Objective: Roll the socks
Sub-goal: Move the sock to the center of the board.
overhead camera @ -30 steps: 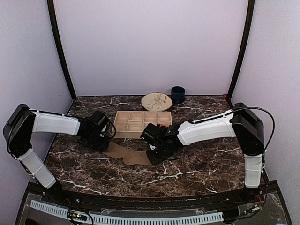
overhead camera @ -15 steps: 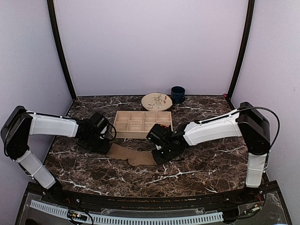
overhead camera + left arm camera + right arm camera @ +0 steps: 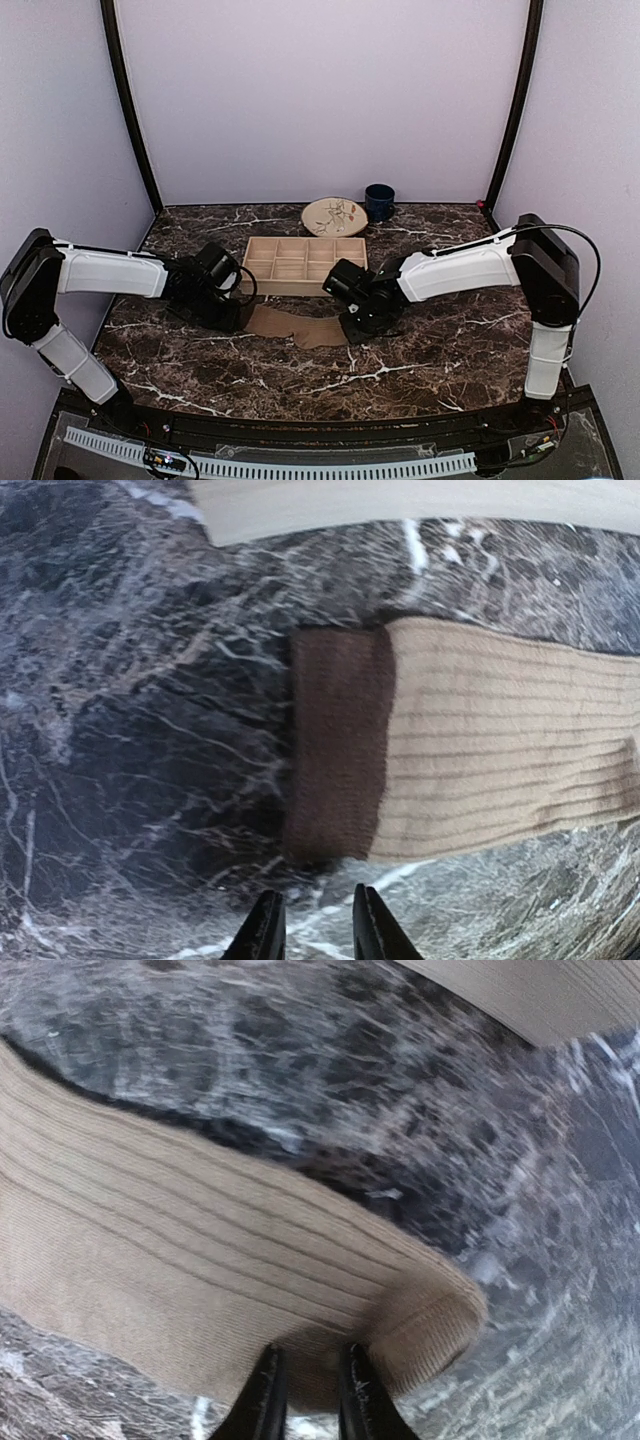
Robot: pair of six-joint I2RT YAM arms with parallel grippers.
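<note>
A tan ribbed sock [image 3: 300,327] with a dark brown cuff lies flat on the marble table between my two grippers. In the left wrist view the cuff [image 3: 338,748] lies just ahead of my left gripper [image 3: 316,935]. Its jaws stand a little apart with bare marble between them, and they touch nothing. My left gripper [image 3: 236,312] sits at the sock's left end. My right gripper [image 3: 352,322] is at the sock's right end. In the right wrist view it [image 3: 306,1392] is opening at the sock's near edge [image 3: 200,1260], beside the rounded toe.
A wooden compartment tray [image 3: 305,264] stands just behind the sock; its edge shows in the left wrist view [image 3: 400,505] and the right wrist view [image 3: 540,995]. A patterned plate [image 3: 334,216] and a dark blue mug [image 3: 379,201] stand at the back.
The right gripper has pulled the sock to the right across the table. The left gripper has followed a little to the right, and the sock now lies straighter in front of the tray.
</note>
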